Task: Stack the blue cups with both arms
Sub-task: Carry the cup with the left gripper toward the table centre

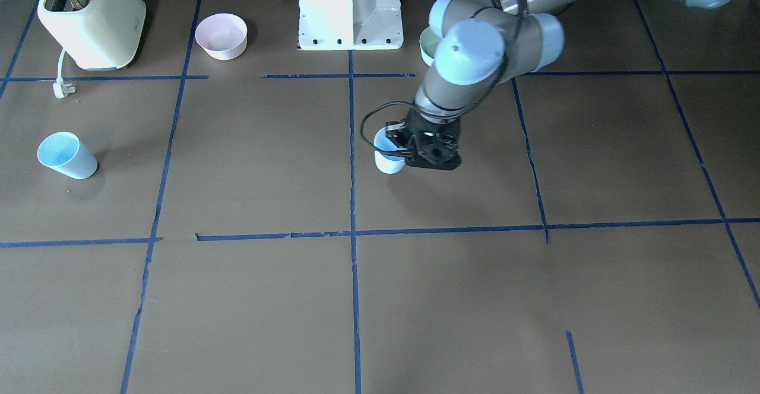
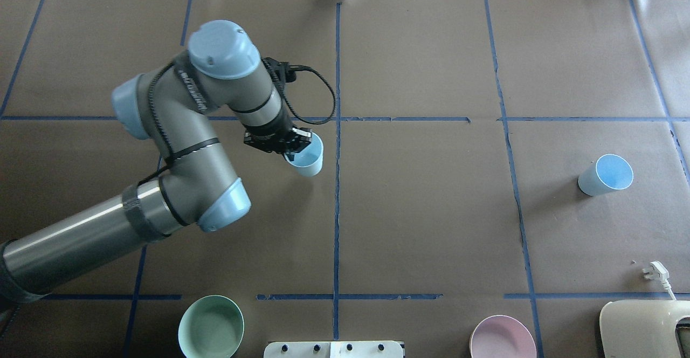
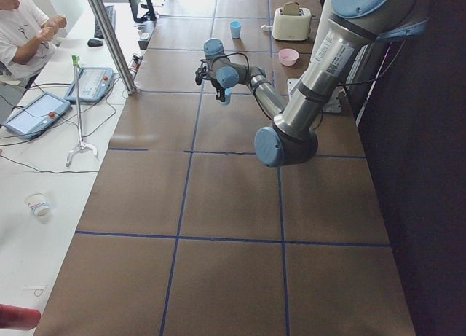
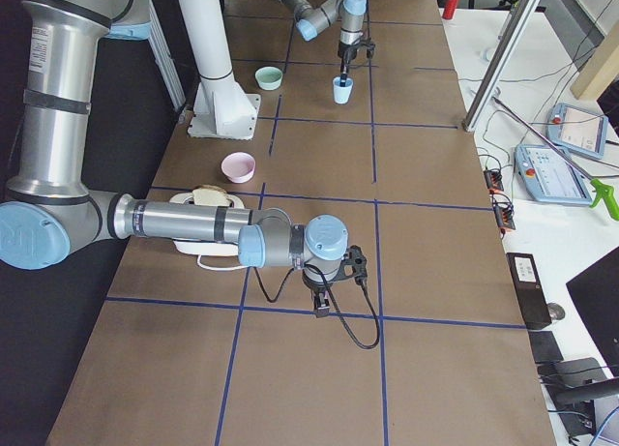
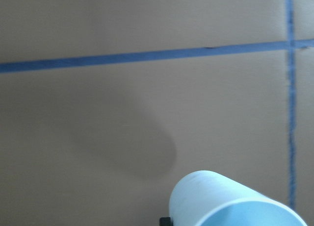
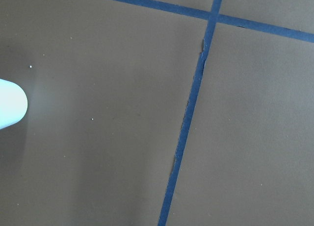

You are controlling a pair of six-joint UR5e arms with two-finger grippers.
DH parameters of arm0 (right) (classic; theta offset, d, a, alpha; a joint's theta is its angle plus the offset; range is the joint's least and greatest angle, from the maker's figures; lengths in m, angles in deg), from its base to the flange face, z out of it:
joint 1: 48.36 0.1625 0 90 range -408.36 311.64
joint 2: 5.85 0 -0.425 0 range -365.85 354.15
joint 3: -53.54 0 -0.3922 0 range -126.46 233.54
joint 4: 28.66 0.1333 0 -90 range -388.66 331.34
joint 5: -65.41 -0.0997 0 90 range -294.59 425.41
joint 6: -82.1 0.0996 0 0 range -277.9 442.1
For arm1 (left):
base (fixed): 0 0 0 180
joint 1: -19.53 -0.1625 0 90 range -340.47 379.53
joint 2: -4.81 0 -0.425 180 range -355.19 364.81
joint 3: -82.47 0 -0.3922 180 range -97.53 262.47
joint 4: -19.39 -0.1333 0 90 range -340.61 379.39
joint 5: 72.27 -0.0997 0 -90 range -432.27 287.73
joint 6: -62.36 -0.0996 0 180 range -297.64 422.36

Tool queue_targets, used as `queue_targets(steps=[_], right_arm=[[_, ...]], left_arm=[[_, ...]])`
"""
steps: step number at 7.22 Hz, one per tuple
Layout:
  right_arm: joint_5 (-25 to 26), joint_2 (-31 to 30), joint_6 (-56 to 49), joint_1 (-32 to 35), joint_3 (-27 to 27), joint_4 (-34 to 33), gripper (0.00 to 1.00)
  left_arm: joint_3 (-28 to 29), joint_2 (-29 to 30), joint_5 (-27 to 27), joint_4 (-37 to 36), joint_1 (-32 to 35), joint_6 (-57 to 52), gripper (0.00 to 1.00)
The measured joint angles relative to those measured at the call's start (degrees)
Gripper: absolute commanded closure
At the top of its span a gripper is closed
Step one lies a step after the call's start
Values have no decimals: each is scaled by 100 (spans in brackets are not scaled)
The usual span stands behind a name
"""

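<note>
Brown paper-covered table point(image 2: 431, 223), blue tape grid, operators' desks off one end. The left arm point(image 2: 178, 147) reaches to just beside the centre tape line. Its tool point(image 2: 290, 149) is clenched on the rim of the first blue cup point(image 2: 308, 159) — one finger looks to sit inside the mouth, the other on the outer wall. The cup is mouth up and leans a little; I cannot tell whether its base clears the table.

The second blue cup point(image 2: 605, 176) stands upright and alone, well apart, on the robot's right side. The right arm point(image 4: 193, 223) shows only in the right side view, low over the table with its tool point(image 4: 322, 306) pointing down. Whether that tool is released or clenched, I cannot tell.

Judgement: the step in hand is carrying the first blue cup to a set-down point near the middle of the table. A rim pinch lets a light cup swing, so travel should be slow and level. Then lower straight. If the base meets the table at a tilt, the cup will likely tip. Let go only once it is seated.
</note>
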Motion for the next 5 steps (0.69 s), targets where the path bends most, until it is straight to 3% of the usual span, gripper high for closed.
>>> queue_targets(steps=[1, 2, 3, 4, 5], right_arm=[[0, 0, -1, -2, -1, 0, 0], [0, 0, -3, -6, -5, 0, 0], [0, 0, -3, -7, -8, 0, 0], [0, 0, -3, -8, -8, 0, 0], [0, 0, -2, -12, -9, 0, 0]], left_arm=[[388, 360, -218, 17, -185, 154, 94], [555, 495, -323, 29, -296, 211, 79], [618, 532, -365, 34, -361, 227, 28], [640, 533, -379, 36, -390, 229, 0], [635, 521, -417, 35, -400, 227, 0]])
